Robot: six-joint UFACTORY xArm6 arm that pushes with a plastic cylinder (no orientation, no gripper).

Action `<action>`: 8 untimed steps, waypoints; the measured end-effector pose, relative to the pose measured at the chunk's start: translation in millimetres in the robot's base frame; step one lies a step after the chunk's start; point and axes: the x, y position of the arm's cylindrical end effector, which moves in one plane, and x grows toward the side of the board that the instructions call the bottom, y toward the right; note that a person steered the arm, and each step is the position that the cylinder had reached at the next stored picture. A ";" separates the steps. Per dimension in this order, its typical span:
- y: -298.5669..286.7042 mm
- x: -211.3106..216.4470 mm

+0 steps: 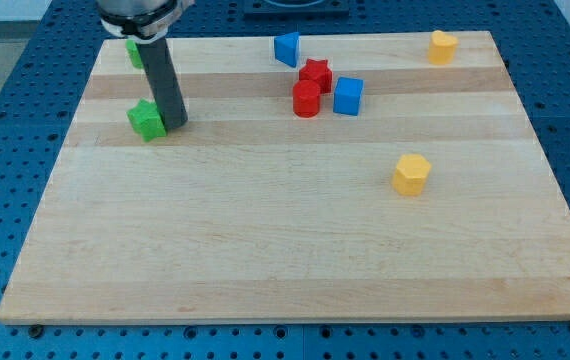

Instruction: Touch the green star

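Observation:
The green star [146, 119] lies near the view's left edge of the wooden board [285, 240]. My tip [175, 123] stands right beside the star on its right, touching or nearly touching it. The dark rod rises from there to the view's top. A second green block [135, 52] shows partly behind the rod at the upper left; its shape is hidden.
A red star [315, 73], a red cylinder [306, 99] and a blue cube [348, 96] cluster at upper centre. Another blue block [286, 48] sits above them. A yellow block [443, 46] is at the top right, another yellow block [411, 173] at mid right.

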 end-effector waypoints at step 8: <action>-34.6 -28.6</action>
